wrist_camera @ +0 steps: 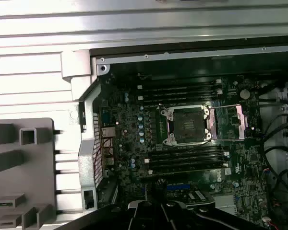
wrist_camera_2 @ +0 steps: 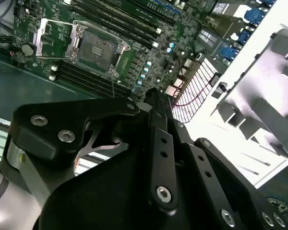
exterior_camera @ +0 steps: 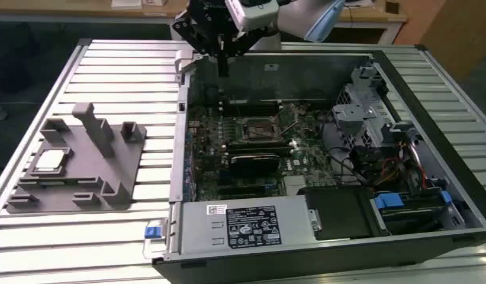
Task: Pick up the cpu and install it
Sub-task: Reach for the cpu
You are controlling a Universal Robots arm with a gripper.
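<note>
Closest to us in the exterior view, the power supply [exterior_camera: 243, 228] lies across the near end of the open computer case [exterior_camera: 306, 263]. The case lies on its side on a slatted metal table [exterior_camera: 108, 71].

On the exterior view's left, just beside the case, stands the grey fixture plate [exterior_camera: 77, 189]. The cpu [exterior_camera: 51, 161] lies flat in a recess near the plate's outer edge, its silvery top facing up. Nothing touches it.

Further in, the motherboard [exterior_camera: 227, 154] carries the CPU socket [exterior_camera: 254, 130]. In the first wrist view the socket [wrist_camera: 187, 125] looks empty to us, and its metal retaining frame [wrist_camera: 230, 122] is swung open to one side.

Farthest back, the gripper [exterior_camera: 223, 74] hangs over the far wall of the case, well apart from the cpu. In the second wrist view its linkages converge to a single tip [wrist_camera_2: 151, 93]. From that we judge the jaws to be drawn together with nothing between them.

We read this as the very start of the pick: the chip is not yet grasped and the socket stands ready. A grasp would call for the arm to be over the fixture plate and the jaws parted wide enough to straddle the chip's edges. The descent would have to be level so the thin chip is not tipped in its recess.
</note>
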